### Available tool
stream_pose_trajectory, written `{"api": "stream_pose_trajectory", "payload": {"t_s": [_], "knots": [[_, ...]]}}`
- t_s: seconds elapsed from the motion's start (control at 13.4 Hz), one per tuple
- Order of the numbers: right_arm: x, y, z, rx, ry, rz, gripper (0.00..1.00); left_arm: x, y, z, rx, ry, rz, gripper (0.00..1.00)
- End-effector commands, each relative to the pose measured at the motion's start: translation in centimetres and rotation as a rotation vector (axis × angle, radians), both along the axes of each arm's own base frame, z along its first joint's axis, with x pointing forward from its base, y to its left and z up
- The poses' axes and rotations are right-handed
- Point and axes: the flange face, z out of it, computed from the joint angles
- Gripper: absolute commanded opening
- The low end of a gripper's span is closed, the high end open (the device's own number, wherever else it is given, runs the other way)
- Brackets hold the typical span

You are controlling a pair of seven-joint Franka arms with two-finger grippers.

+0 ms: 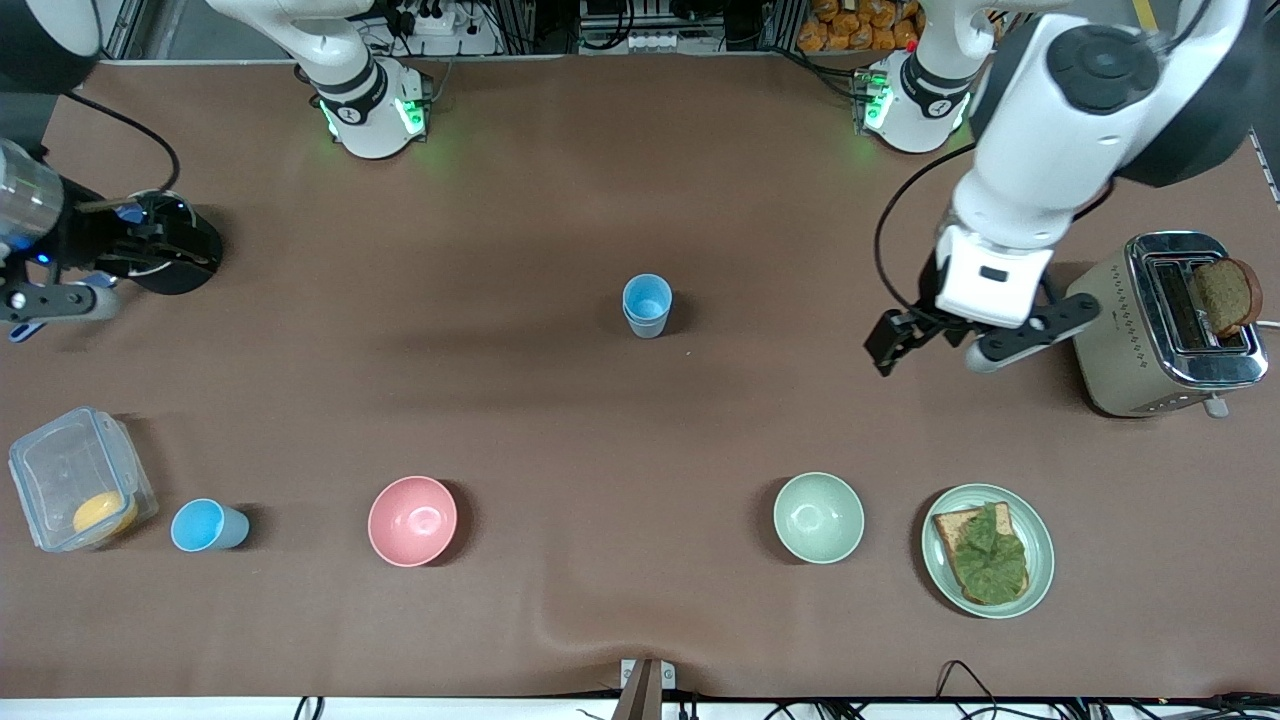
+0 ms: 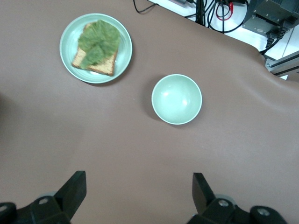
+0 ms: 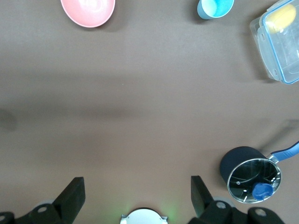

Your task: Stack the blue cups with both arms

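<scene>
A light-blue cup [image 1: 647, 305] stands at the table's middle; a second rim below its rim suggests one cup set in another. Another blue cup [image 1: 207, 525], bright blue inside, stands beside the clear container toward the right arm's end, nearer the front camera; it also shows in the right wrist view [image 3: 215, 8]. My left gripper [image 1: 890, 350] hangs open and empty over bare table beside the toaster; its wrist view [image 2: 138, 193] shows only cloth between the fingers. My right gripper [image 3: 138, 196] is open and empty, at the front view's edge [image 1: 30, 300] beside the pot.
A pink bowl [image 1: 412, 520] and a pale green bowl [image 1: 818, 517] sit nearer the front camera. A plate [image 1: 1040, 560] carries toast with lettuce. A toaster [image 1: 1160, 325] holds bread. A clear container [image 1: 75, 480] and a black lidded pot [image 1: 170, 255] are at the right arm's end.
</scene>
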Motion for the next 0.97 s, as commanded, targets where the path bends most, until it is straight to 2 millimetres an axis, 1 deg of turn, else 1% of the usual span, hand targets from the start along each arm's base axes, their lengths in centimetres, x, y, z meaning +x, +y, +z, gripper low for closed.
{"api": "stream_pose_trajectory", "payload": {"t_s": [0.0, 0.07, 0.15, 0.22, 0.37, 0.45, 0.52, 0.6, 0.75, 0.9], "knots": [[-4.0, -1.4, 2.5, 0.048, -0.028, 0.009, 1.0, 0.7, 2.9, 2.3, 0.022, 0.018, -0.054, 1.0], [-4.3, -1.3, 2.6, 0.052, -0.03, 0.008, 1.0, 0.7, 3.6, 2.5, 0.015, 0.028, -0.076, 1.0], [-4.0, -1.3, 2.4, 0.054, -0.028, 0.014, 1.0, 0.8, 5.0, 3.3, 0.016, 0.047, -0.084, 1.0], [-3.6, -1.4, 2.0, 0.055, -0.023, 0.02, 1.0, 1.0, 6.7, 4.8, 0.01, 0.068, -0.097, 1.0], [-3.3, -1.7, 1.4, 0.048, -0.007, 0.039, 1.0, 0.4, 8.2, 6.2, 0.001, 0.087, -0.206, 1.0], [-3.3, -2.0, 1.3, 0.056, -0.003, 0.055, 1.0, 0.1, 10.7, 7.1, 0.006, 0.089, -0.225, 1.0], [-3.3, -2.6, 1.1, 0.069, -0.003, 0.075, 1.0, -0.2, 12.1, 7.6, 0.002, 0.103, -0.264, 1.0], [-3.4, -2.5, 1.1, 0.071, 0.002, 0.072, 1.0, -0.6, 13.1, 8.1, -0.006, 0.107, -0.294, 1.0], [-3.6, -2.4, 1.1, 0.068, 0.004, 0.05, 1.0, -1.2, 14.5, 8.5, 0.001, 0.126, -0.32, 1.0], [-3.5, -2.3, 0.9, 0.067, 0.007, 0.027, 1.0, -1.8, 14.6, 8.6, 0.006, 0.14, -0.348, 1.0]]}}
